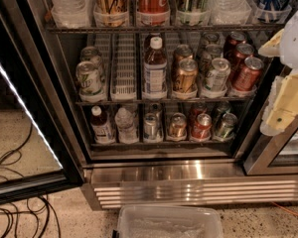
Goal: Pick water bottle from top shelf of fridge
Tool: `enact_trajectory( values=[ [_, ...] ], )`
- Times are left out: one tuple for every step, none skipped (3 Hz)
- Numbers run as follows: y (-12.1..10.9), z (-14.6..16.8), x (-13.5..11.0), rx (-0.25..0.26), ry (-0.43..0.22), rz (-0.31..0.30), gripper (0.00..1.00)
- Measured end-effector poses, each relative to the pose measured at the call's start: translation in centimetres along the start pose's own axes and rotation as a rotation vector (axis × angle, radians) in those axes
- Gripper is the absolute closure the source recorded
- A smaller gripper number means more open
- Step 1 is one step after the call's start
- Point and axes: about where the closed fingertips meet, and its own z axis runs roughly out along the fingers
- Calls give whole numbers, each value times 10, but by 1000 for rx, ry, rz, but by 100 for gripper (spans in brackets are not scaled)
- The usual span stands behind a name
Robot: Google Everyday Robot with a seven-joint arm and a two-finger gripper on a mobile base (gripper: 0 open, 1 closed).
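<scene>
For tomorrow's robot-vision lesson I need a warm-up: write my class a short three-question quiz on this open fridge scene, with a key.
1. True or false: the gripper is at the right edge of the view, to the right of the red cans on the middle rack.
2. Multiple choice: what stands in the leftmost visible lane of the top shelf? A) a red can B) a water bottle C) a brown-liquid bottle
3. Fill in: on the floor in front of the fridge, below its grille, sits a clear plastic ____.

Key: 1 true; 2 B; 3 bin.
</scene>
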Motion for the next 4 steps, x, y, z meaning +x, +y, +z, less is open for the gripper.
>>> enact_trajectory(
  values=[
    [0, 0, 0, 0, 0, 0, 0],
    [-13, -2, -4, 76, -35, 62, 0],
    [-21, -5, -8, 110, -54, 70, 0],
    [-21, -5, -8, 110, -54, 70, 0]
  ],
)
